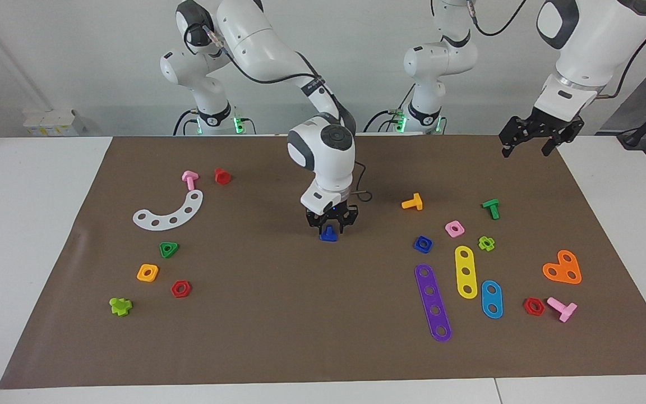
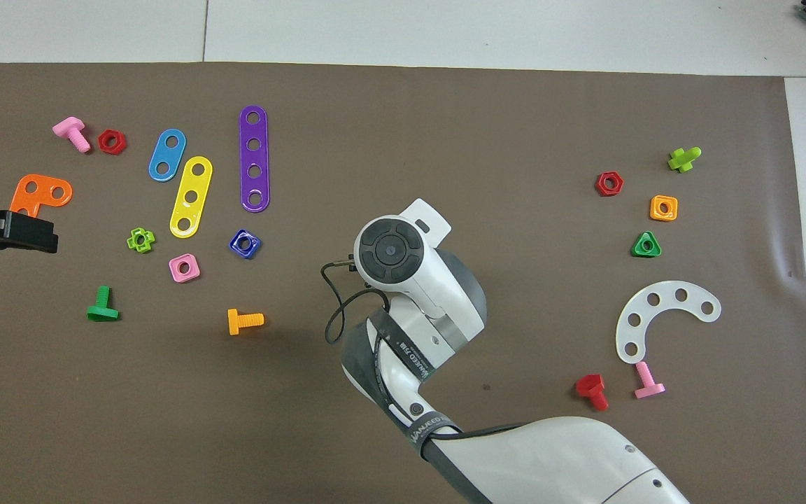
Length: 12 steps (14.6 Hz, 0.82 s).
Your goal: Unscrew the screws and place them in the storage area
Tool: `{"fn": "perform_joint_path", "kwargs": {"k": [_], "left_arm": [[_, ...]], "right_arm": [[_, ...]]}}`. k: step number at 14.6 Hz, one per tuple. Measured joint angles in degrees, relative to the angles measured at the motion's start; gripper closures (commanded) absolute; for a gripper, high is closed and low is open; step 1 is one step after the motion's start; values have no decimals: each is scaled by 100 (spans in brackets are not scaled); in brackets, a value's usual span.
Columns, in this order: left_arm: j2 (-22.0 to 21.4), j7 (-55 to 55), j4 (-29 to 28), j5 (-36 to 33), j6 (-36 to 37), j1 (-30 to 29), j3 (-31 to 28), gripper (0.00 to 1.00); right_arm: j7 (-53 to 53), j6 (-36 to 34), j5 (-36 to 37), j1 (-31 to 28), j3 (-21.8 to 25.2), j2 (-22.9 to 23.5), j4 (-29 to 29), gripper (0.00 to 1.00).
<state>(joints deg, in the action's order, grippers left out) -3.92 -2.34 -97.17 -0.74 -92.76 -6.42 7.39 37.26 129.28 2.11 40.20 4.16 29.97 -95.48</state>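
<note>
right gripper (image 1: 329, 224) closes on blue bolt (image 1: 328, 234) on mat (image 1: 278, 314).

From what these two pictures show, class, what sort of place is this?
Probably a robotics lab bench: two white robot arms, the right gripper at a dark-blue plastic bolt, the left gripper waiting, over a brown paper mat strewn with toy parts.
</note>
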Motion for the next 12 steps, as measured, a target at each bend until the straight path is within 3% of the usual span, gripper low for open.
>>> {"fn": "perform_joint_path", "kwargs": {"k": [12], "left_arm": [[-65, 1, -31, 94, 372, -17, -56, 0]], "right_arm": [[-52, 1, 0, -13, -7, 0, -27, 67]]}}
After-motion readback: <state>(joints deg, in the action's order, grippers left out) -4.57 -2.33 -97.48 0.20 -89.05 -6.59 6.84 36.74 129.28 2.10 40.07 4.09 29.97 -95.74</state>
